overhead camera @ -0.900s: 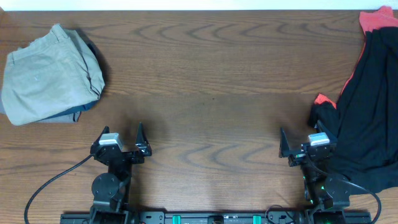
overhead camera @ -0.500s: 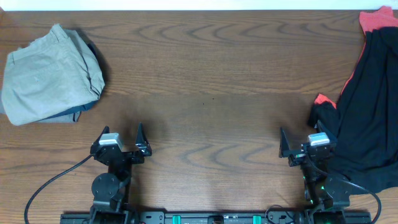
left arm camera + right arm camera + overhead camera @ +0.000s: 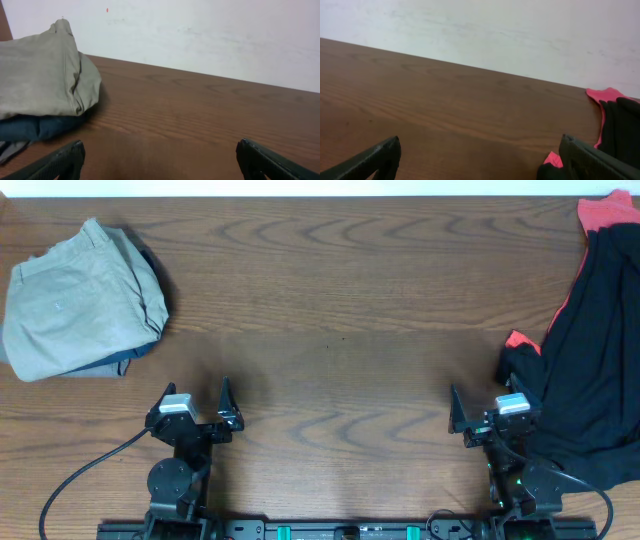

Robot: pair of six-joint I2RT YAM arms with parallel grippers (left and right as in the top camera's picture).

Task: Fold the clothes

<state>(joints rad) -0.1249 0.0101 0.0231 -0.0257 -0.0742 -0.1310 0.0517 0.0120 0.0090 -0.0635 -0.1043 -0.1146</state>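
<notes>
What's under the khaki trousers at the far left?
A dark blue fabric layer pokes out beneath the khaki trousers along their near edge. The trousers cover the rest, so its type and extent can't be told.

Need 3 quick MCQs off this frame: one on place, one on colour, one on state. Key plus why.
1. Where do the khaki trousers lie on the table?
A centre
B left side, away from the arms
C right edge

2. What colour shows beside the black shirt?
A green
B yellow
C coral-red

3. How are the left gripper and right gripper?
A both open, holding nothing
B both shut on cloth
C left shut on trousers

Key:
1 B, the bundle sits at the overhead view's upper left.
2 C, a coral-red garment peeks out at the shirt's top.
3 A, both wrist views show fingers apart, gripping nothing.
</notes>
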